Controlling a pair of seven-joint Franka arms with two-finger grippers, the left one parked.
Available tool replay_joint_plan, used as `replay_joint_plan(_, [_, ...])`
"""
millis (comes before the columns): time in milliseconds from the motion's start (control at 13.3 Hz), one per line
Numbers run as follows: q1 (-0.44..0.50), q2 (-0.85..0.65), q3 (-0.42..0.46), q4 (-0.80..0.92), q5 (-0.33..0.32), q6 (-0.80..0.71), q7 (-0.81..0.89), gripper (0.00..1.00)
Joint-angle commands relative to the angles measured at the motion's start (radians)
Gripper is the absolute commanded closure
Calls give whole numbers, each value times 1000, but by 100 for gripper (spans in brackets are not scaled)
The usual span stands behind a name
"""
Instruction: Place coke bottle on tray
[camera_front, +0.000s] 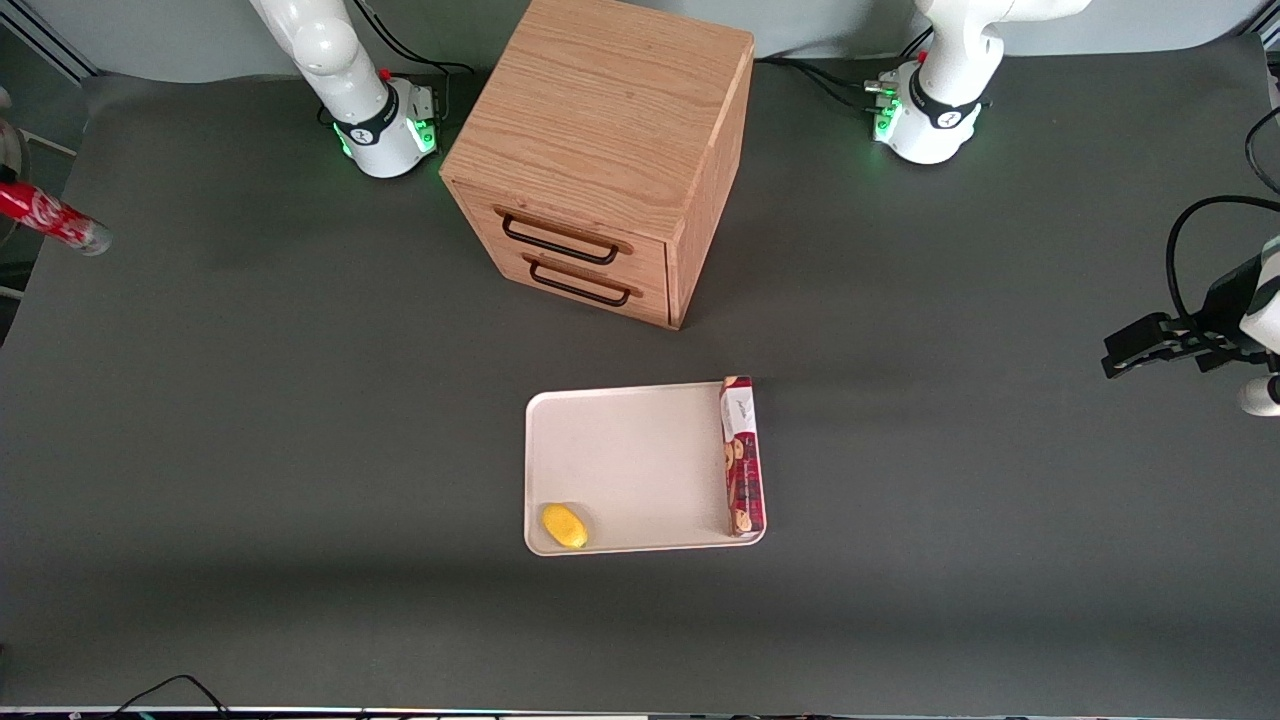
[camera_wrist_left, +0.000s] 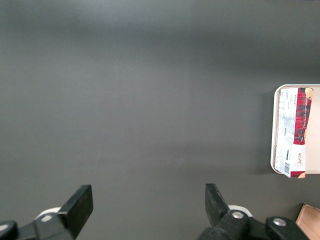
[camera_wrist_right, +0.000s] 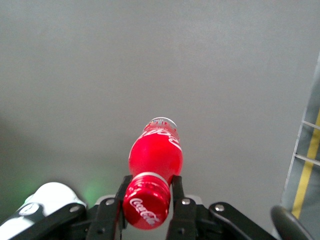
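At the working arm's end of the bench, right at the edge of the front view, the coke bottle hangs in the air, tilted well off upright, its silvery base pointing down toward the dark mat and its upper part cut off by the picture's edge. It is well apart from everything else on the bench.

The wrist camera on the working arm shows the grip up close: the claw is clenched on the coke bottle just under its red cap, one black finger pressed against each side of the neck. The white script shows on the cap and again on the red body. The bottle points away from the claw, with plain grey surface below it.

Toward the middle, a wooden cabinet with two drawers and dark wire handles stands farther from the front camera than the tray, turned a little so one corner faces forward. The tray lies flat on the bench in front of it, apart from it.

On the tray, a small yellow lemon sits in the corner nearest the front camera on the working arm's side. A long red cookie box lies along the tray's edge on the parked arm's side, running the length of that rim. The middle of the tray is bare off-white.
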Motion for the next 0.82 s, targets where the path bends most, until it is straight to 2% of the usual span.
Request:
replay_joint_plan(0, [-5,-2,19,116,-23,-123,-11,100])
replay_joint_plan(150, [-5,-5,75,126,-20,-129,53,100])
replay_joint_plan(300, [-5,-22,190,139,0,-138,180,100])
replay_joint_plan(450, [-5,-25,326,172,65,-162,358,100])
replay_joint_plan(525, [-1,-25,424,197,104,-163,497,100])
replay_joint_plan(750, [-1,4,607,236,173,-135,720,100])
